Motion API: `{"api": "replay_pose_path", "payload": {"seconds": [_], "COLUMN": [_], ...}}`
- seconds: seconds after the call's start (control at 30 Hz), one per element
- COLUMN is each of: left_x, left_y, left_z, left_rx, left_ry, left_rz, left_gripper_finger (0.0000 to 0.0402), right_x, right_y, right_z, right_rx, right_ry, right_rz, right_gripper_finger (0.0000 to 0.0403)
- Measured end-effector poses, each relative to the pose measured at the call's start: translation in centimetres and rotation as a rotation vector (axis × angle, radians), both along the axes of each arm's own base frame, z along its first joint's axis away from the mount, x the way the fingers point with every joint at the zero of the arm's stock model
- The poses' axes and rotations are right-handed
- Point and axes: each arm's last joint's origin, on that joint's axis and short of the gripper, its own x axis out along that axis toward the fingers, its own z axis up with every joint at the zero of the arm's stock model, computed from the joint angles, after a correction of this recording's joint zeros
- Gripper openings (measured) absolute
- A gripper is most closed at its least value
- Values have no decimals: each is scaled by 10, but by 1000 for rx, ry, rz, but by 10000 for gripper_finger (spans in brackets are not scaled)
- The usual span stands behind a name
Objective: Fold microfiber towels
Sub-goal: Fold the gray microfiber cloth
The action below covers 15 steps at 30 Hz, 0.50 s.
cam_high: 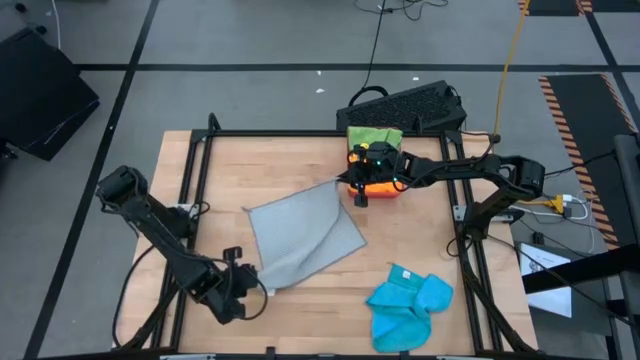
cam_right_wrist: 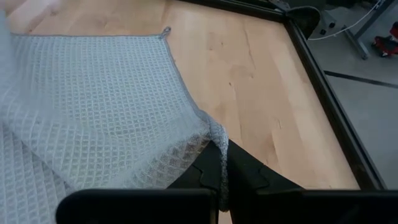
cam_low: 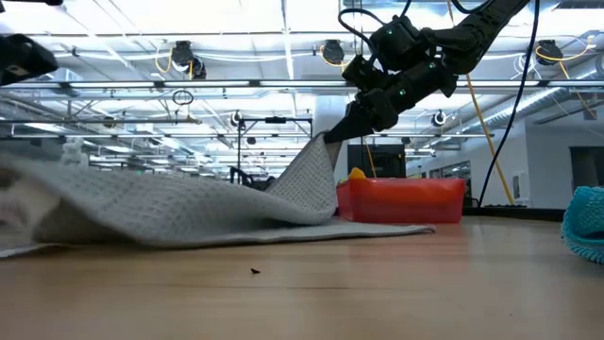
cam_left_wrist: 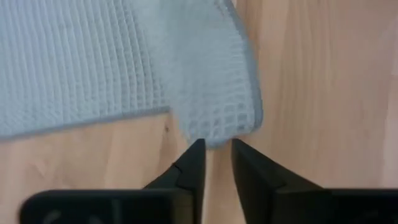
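Mid-table: right end effector [cam_right_wrist: 222, 177] clamped on grey towel [cam_high: 300, 232] corner; left end effector [cam_left_wrist: 216, 151] slightly apart

You've got a light wood desk [cam_high: 300, 160] with a black frame along its edges. Grey towel [cam_high: 300, 240] lies mid-desk, partly folded over itself, one corner lifted off the wood toward the far edge. Orange-red tray [cam_high: 380, 186] sits by the far edge, right of centre, green cloth [cam_high: 373, 136] just behind it. Crumpled blue towel [cam_high: 408, 305] lies near the near-right corner, well apart from the grey one.
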Motion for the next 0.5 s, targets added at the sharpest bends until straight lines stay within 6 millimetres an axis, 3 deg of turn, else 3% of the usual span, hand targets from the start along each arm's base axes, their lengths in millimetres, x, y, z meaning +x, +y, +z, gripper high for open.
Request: {"api": "replay_pose_path", "payload": {"seconds": [0.27,0.4,0.5], "left_x": [-2,7,20], "left_y": [-4,7,28], "left_z": [-1,3,5], "left_rx": [-122,23,175], "left_ry": [75,-76,-185], "left_rz": [38,99,225], "left_gripper_finger": [155,160,161], "right_x": [0,1,1], "right_y": [0,-1,-1], "right_z": [1,2,3], "right_rx": [-13,-23,-30], "right_ry": [-5,-18,-29], "right_rz": [4,7,8], "right_gripper_finger": [4,4,4]}}
